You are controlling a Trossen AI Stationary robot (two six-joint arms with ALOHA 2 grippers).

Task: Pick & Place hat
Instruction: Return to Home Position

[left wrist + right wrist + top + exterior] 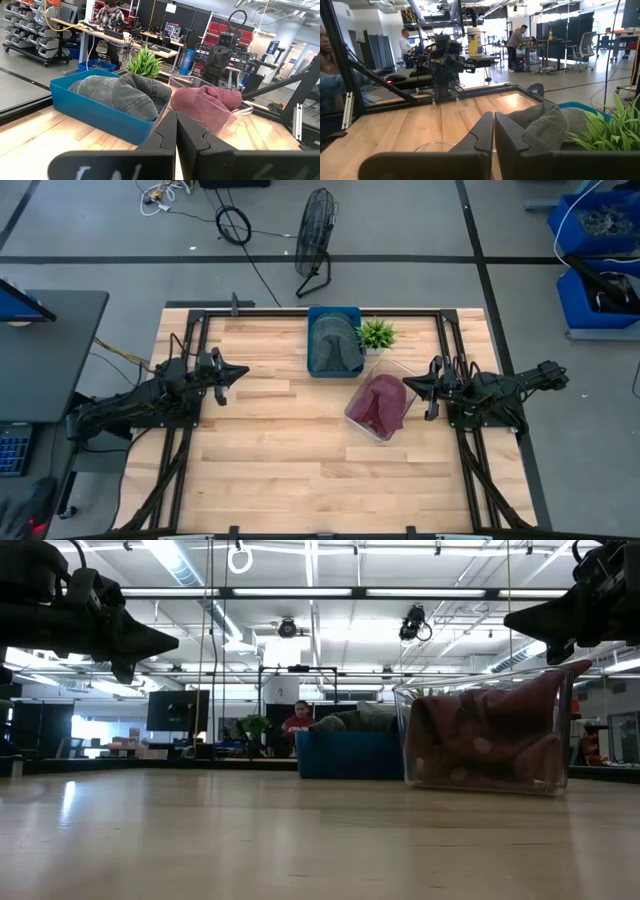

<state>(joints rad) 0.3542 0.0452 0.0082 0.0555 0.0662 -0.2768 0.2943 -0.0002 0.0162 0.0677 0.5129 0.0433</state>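
Observation:
A grey hat (335,340) lies in a blue bin (314,316) at the table's far middle; the left wrist view shows the hat (117,93) heaped above the bin wall (95,112). A maroon hat (380,402) fills a clear plastic bin (357,420) just right of centre, also in the low view (485,735). My left gripper (240,372) hovers shut above the table's left part, pointing right. My right gripper (410,385) hovers shut just right of the clear bin, pointing left. Neither touches anything.
A small green plant (377,333) stands right of the blue bin, near the clear bin's far corner. Bare wood (290,470) stretches across the near half of the table. A black frame (200,330) runs along the edges. People work at desks in the room beyond.

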